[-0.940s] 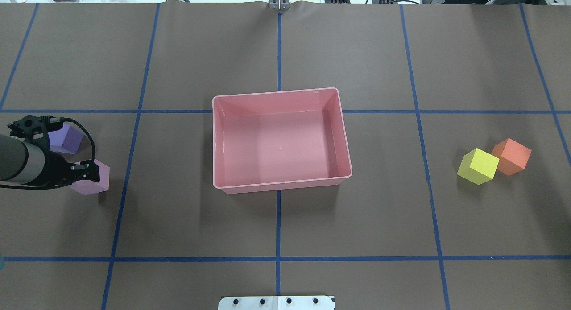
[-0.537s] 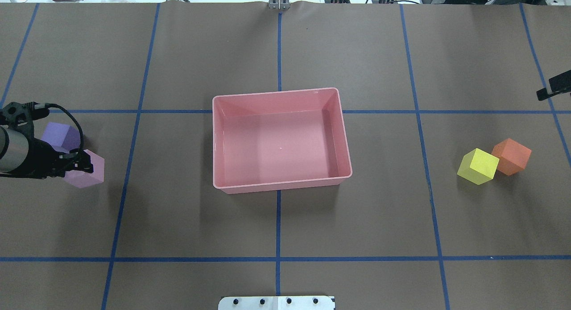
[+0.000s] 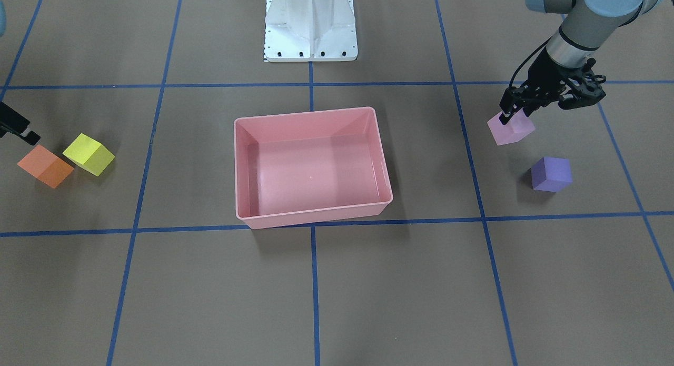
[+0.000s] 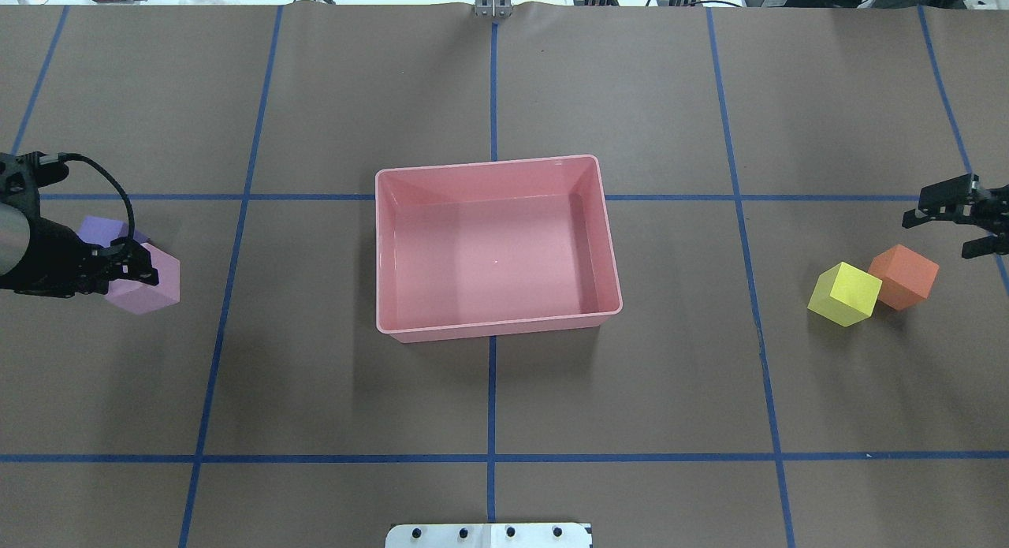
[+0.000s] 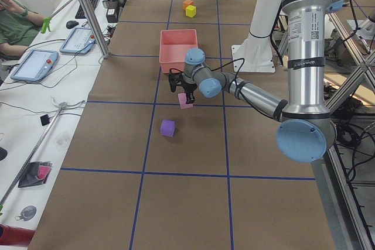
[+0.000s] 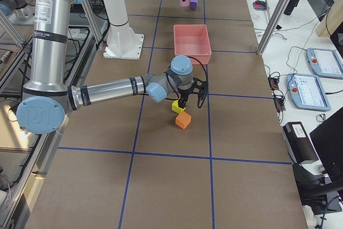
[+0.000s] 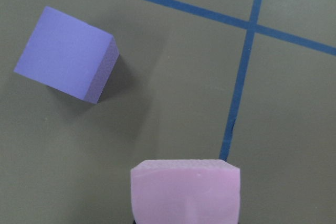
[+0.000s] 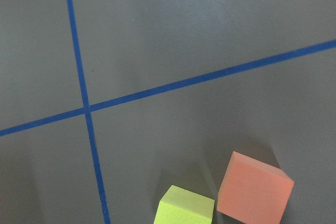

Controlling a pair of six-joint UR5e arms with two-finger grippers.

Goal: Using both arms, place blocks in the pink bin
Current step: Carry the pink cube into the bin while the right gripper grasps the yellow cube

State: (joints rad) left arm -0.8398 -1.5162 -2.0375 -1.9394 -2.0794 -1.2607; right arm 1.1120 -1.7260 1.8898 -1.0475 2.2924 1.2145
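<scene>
Pink-lilac block (image 4: 150, 292) is clamped in my left claw (image 4: 140, 266) at the overhead frame's left edge. Right claw (image 4: 946, 229), jaws apart, hangs just above-right of orange block (image 4: 904, 276).

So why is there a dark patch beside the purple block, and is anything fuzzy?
Left wrist view: that patch is the soft shadow of the purple block; the pale pink block is cut off at the bottom edge. Overhead view: the pink bin casts a faint shadow too; nothing looks blurred.
</scene>
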